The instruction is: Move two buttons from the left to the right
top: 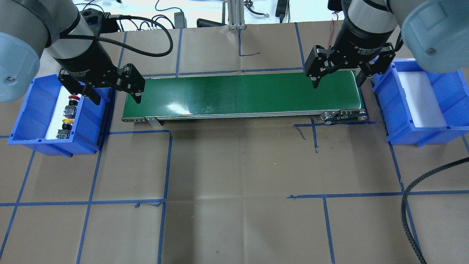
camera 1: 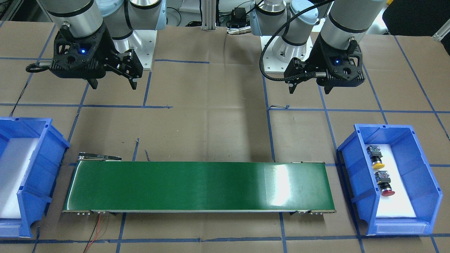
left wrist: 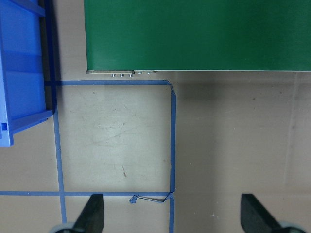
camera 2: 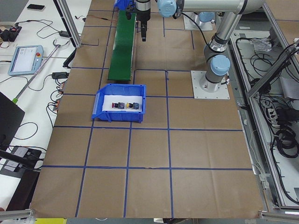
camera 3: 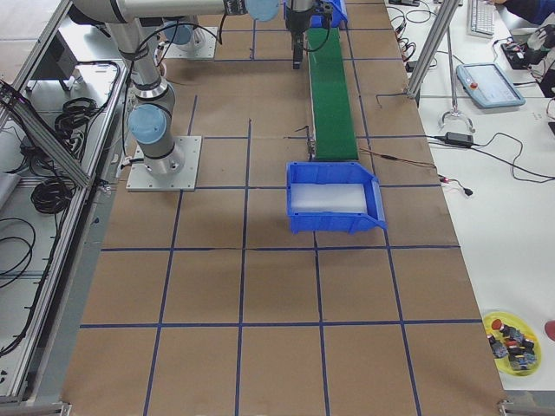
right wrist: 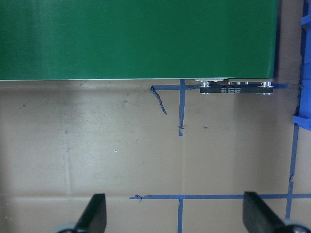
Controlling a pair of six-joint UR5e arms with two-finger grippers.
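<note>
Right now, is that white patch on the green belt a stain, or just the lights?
Most likely glare: the front-facing view shows a bright white sheen on the green belt; the overhead view only a fainter shine; the left wrist view of that end shows even green.

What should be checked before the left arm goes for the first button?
1. Both buttons in the left bin: ok; the yellow button and the red button lie side by side inside.
2. Left gripper open and empty: ok.
3. Left gripper above a button: not ok; it hangs over the table beside the bin.
4. Belt free: ok; nothing lies on it.
5. Right gripper open and empty: ok.
6. Right bin ready: ok; no buttons in it.
</note>
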